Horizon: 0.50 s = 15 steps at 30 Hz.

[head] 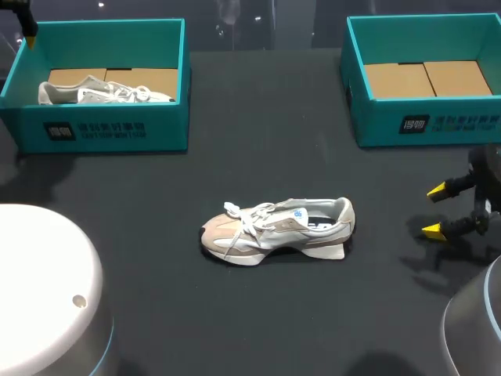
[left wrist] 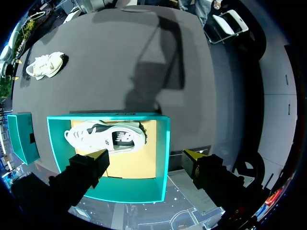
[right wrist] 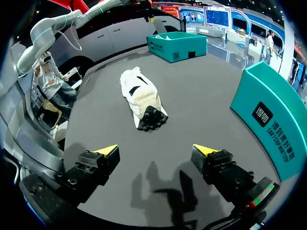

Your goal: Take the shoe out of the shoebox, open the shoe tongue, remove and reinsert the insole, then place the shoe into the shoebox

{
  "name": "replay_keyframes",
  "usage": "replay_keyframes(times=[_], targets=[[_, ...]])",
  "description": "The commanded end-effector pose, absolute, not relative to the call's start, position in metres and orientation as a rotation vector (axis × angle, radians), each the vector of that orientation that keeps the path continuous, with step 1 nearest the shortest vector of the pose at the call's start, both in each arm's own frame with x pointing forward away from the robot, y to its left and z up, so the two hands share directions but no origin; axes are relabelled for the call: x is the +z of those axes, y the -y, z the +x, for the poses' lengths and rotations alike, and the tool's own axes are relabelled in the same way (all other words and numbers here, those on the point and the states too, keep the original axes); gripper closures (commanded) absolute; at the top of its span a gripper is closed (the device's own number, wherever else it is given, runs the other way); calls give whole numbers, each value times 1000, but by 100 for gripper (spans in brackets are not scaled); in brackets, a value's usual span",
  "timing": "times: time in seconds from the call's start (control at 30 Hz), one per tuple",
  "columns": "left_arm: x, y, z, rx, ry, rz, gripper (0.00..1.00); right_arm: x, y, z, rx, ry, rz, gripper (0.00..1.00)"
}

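Hovering our left gripper (left wrist: 146,157), spread wide, over the upper-left shoebox (head: 106,129), our right gripper (head: 434,210) spread too, shoe (head: 278,229) lying mid-frame

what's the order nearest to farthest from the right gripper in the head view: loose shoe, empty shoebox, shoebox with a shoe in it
From the right gripper:
1. empty shoebox, just beyond the gripper on the right side.
2. loose shoe, in the middle, heel toward the gripper.
3. other shoebox, far left corner, with a second shoe inside.
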<state>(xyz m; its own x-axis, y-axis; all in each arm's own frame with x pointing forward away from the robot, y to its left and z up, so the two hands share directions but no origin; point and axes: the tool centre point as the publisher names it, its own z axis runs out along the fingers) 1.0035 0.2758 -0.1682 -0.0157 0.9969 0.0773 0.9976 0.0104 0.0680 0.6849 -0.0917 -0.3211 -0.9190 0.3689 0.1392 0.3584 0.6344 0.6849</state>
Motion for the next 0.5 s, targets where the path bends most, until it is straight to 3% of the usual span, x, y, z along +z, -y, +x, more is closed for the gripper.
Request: replay_keyframes(times=[0.03, 0.5], targets=[[-168, -276, 1003, -165, 2227, -2200, 0, -340, 111, 688, 1606, -2588, 531, 0], [-168, -276, 1003, -165, 2227, -2200, 0, -360, 122, 701, 1637, -2612, 369, 0]])
